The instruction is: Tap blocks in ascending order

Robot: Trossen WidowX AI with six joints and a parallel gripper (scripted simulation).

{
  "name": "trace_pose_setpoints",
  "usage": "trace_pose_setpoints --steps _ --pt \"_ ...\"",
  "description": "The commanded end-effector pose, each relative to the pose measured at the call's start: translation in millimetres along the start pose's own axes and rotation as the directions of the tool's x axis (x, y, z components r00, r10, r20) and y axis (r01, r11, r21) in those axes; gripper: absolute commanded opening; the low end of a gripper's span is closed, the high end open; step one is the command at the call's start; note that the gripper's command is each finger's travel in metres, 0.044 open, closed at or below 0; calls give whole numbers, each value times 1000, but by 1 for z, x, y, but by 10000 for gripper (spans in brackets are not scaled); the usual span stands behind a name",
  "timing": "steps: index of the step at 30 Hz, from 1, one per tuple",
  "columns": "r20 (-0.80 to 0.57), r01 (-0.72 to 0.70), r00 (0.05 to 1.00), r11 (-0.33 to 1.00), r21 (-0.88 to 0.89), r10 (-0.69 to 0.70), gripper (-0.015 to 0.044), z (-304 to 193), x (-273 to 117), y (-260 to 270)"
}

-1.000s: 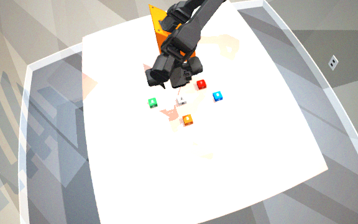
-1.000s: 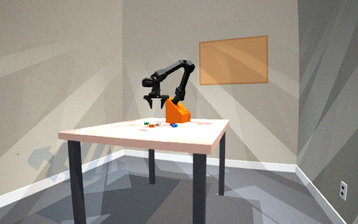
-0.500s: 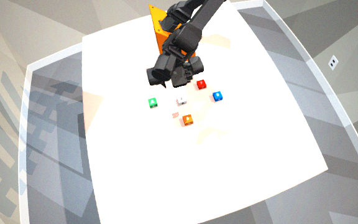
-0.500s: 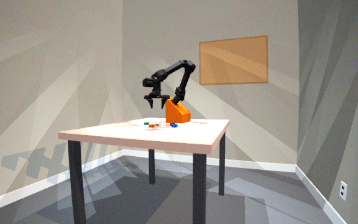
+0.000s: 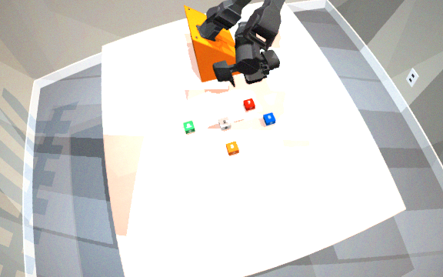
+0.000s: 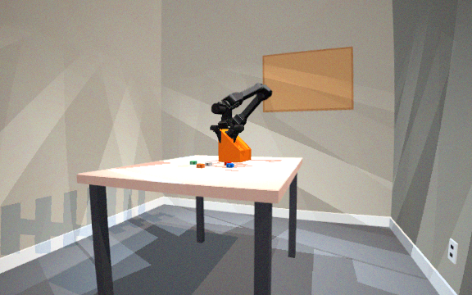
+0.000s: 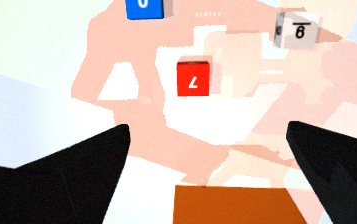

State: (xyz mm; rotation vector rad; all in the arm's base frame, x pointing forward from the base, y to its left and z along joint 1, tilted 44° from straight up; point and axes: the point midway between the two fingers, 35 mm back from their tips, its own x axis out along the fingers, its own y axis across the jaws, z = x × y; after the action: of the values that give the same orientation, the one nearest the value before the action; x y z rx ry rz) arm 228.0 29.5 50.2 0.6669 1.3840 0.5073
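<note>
A red block shows an upside-down 7 in the wrist view, ahead of the fingertips. A blue block shows a 0, partly cut off at the wrist view's top edge. A white block shows an upside-down underlined digit that looks like 9. A green block and an orange block show digits too blurred to read. My gripper is open and empty, above the table beside the base, not touching any block.
The orange base mount stands close by the gripper, and its edge shows at the bottom of the wrist view. The table carries patches of light and shadow.
</note>
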Motion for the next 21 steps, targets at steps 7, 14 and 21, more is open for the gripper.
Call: trace_pose_setpoints --steps 7,14,21 --pt "0 -6 1000 1000 9 6 400 -3 0 3" --pt "0 -6 1000 1000 9 6 400 -3 0 3" --pt "2 -5 1000 1000 7 5 400 48 -2 25"
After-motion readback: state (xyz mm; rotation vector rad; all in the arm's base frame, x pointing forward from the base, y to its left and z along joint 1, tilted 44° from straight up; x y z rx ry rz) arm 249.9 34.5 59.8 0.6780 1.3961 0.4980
